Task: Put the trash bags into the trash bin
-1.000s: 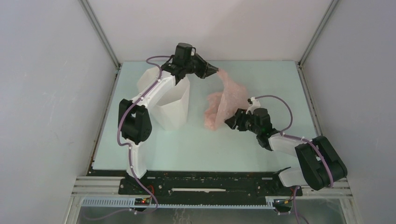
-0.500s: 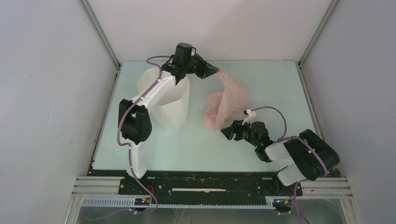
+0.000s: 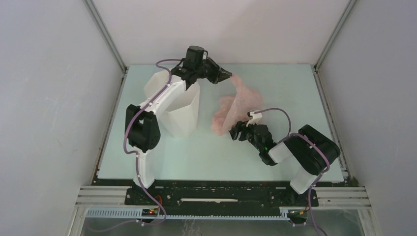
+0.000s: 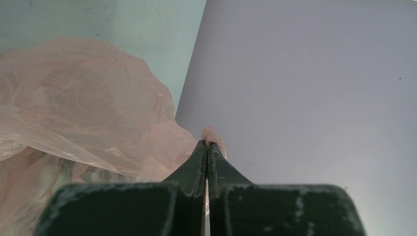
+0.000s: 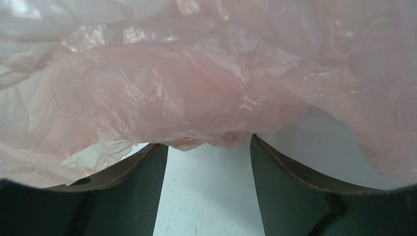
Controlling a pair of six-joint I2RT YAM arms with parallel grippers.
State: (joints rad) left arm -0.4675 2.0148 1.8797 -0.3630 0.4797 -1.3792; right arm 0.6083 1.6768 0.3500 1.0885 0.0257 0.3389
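Left wrist view: left gripper point(image 4: 207, 143) pressed together on a pinched corner of the pink bag point(image 4: 74, 113), with the film billowing down to the left of the fingers. From above, bag point(image 3: 241, 101) held up just right of the white bin point(image 3: 182, 110), drooping toward the table point(image 3: 206, 157); right gripper point(image 5: 209, 142) spread wide at the bag's lower edge, folds sagging just past the fingertips, unpinched. Compared with half a second ago, right gripper point(image 3: 233, 132) nearer the bag and further left; left pinch and bin unchanged.
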